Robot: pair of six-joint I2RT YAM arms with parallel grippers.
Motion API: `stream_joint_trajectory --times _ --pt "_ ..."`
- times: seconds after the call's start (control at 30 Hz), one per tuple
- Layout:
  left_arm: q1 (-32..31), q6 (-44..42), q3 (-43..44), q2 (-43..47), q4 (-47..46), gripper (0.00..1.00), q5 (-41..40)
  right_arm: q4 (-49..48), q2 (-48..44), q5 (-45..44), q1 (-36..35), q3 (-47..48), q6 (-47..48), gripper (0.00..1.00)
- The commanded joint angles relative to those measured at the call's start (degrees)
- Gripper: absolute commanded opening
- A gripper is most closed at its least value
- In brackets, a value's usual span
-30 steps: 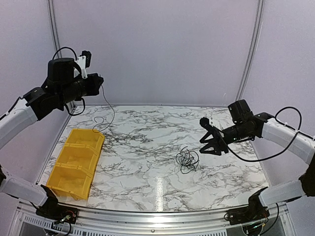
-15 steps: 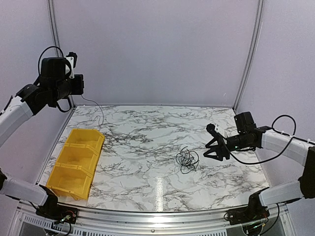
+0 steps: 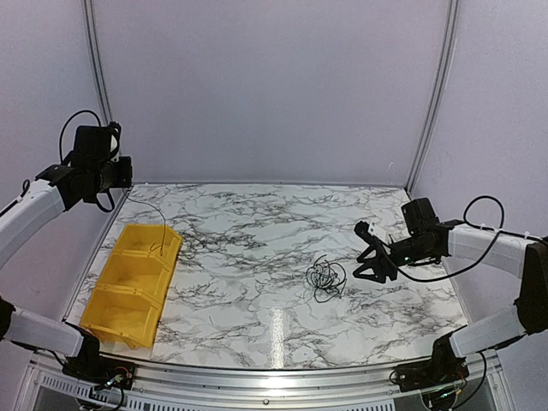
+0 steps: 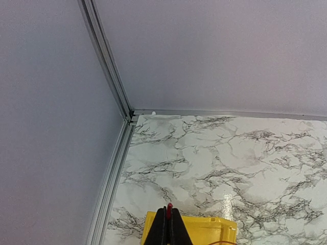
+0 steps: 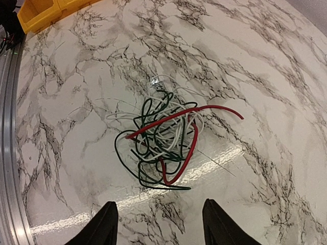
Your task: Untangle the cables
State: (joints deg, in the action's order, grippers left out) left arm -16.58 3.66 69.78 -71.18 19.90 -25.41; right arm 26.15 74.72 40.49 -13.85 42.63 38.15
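Note:
The cables are a small tangle of thin red, dark green and white wires (image 5: pixel 162 139) lying on the marble table, right of centre in the top view (image 3: pixel 325 276). My right gripper (image 5: pixel 160 227) is open and empty, low over the table just right of the tangle (image 3: pixel 366 253), not touching it. My left gripper (image 4: pixel 169 213) is shut on the end of one thin red wire (image 4: pixel 169 206). It is raised at the far left (image 3: pixel 127 174). That wire (image 3: pixel 161 224) hangs from it, with its lower end in the yellow bin (image 3: pixel 128 287).
The yellow bin has several compartments and lies at the table's left side; its far rim shows in the left wrist view (image 4: pixel 204 224). Grey walls with metal frame rails (image 4: pixel 110 66) enclose the table. A metal rail (image 5: pixel 7 132) runs along the near edge.
My left arm has swung left and lower with the wire, whose free end now hangs in the yellow bin. My right gripper has dropped lower beside the tangle.

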Motion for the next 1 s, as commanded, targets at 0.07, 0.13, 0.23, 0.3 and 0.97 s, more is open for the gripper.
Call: stream_joint_trajectory --times 0.07,0.13,0.23,0.3,0.97 --pt "2.1 0.7 -3.0 0.5 -3.6 0.0 1.0 -0.3 0.9 -0.9 0.2 2.2 0.8 0.57" --pt "2.8 0.9 -3.5 0.5 -4.0 0.0 1.0 -0.4 1.1 -1.0 0.2 2.1 0.8 0.57" --pt "3.7 1.0 -4.0 0.2 -4.2 0.0 0.3 -0.3 1.5 -1.0 0.1 2.3 0.9 0.57" --pt "4.1 1.0 -4.2 0.1 -4.2 0.0 -0.4 -0.1 1.6 -1.0 0.2 2.4 1.0 0.57" --pt "4.4 4.8 -12.9 -10.3 -3.8 0.0 4.7 0.6 2.5 -1.2 0.1 2.5 1.7 0.57"
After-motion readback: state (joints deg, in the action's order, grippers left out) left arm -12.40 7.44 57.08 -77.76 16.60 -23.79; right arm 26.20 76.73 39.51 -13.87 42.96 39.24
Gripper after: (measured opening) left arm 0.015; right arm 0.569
